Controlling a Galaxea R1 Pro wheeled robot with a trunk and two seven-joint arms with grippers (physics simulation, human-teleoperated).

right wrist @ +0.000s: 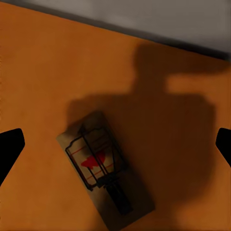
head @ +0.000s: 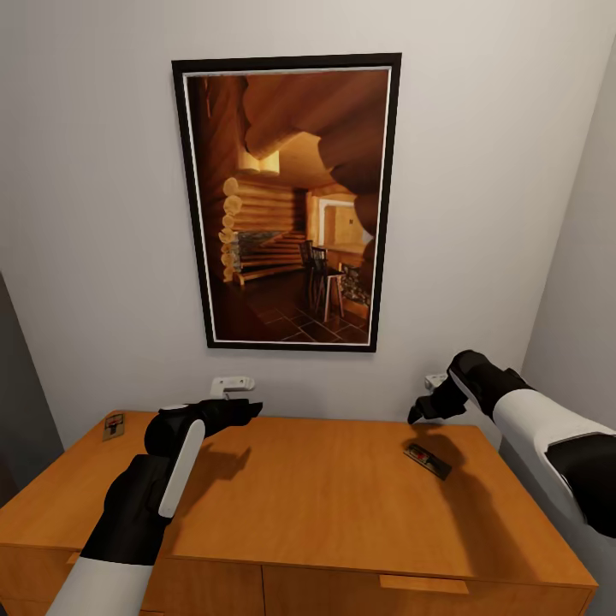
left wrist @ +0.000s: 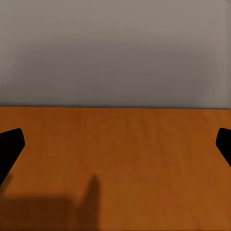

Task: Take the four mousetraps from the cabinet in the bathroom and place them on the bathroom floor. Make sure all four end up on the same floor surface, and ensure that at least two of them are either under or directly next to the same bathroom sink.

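Cabinet (head: 325, 505) top: mousetrap (head: 427, 461) near right edge.

Pale grey wall (head: 103, 214) w/ big black-framed log-cabin picture (head: 287, 205) hung centre; side wall (head: 582, 282) at right, soft light.

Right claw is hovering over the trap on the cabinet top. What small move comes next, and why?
Probably lower the right claw straight down onto the mousetrap. The wrist view shows its fingers spread wide with the trap lying flat between them on the cabinet, in the arm's shadow, not yet touched. A slight wrist turn may help, since the trap lies at an angle to the fingers.
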